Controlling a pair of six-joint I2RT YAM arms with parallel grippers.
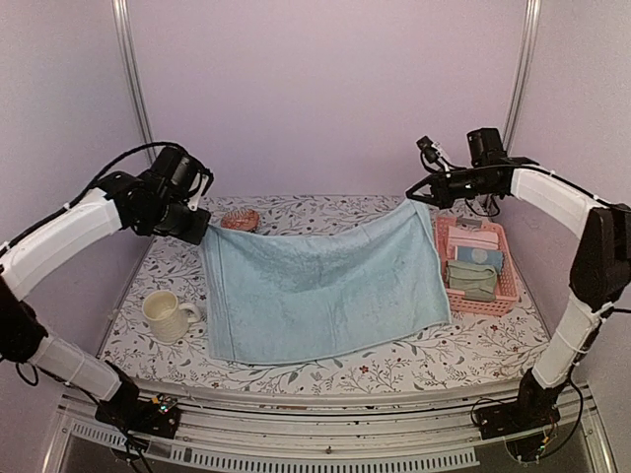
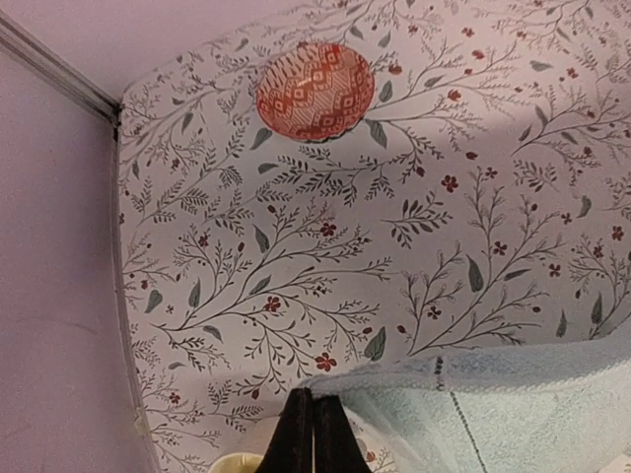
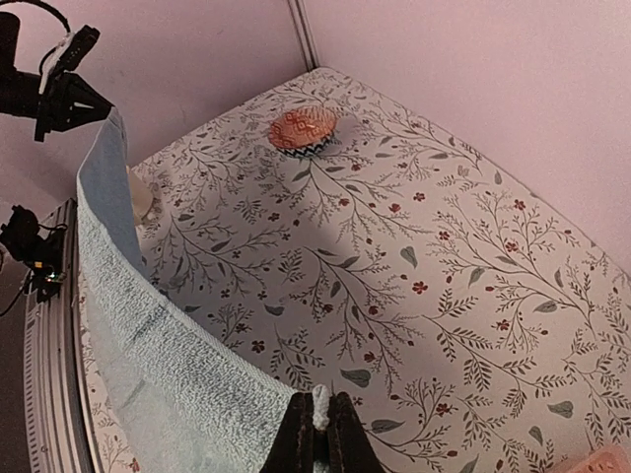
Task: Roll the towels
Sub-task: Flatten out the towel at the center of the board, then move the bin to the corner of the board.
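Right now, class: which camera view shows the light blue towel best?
The top external view: the whole light blue towel shows, held up between the left gripper and right gripper. The left wrist view shows only one corner; the right wrist view, its raised edge.

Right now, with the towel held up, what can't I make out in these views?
- Top view: the light blue towel hides the table beneath it and part of the red bowl.
- Top view: the folded cloths in the pink basket are too small to count.
- Left wrist view: the mug is cut off by the bottom edge.
- Right wrist view: the basket is cut off at the corner.
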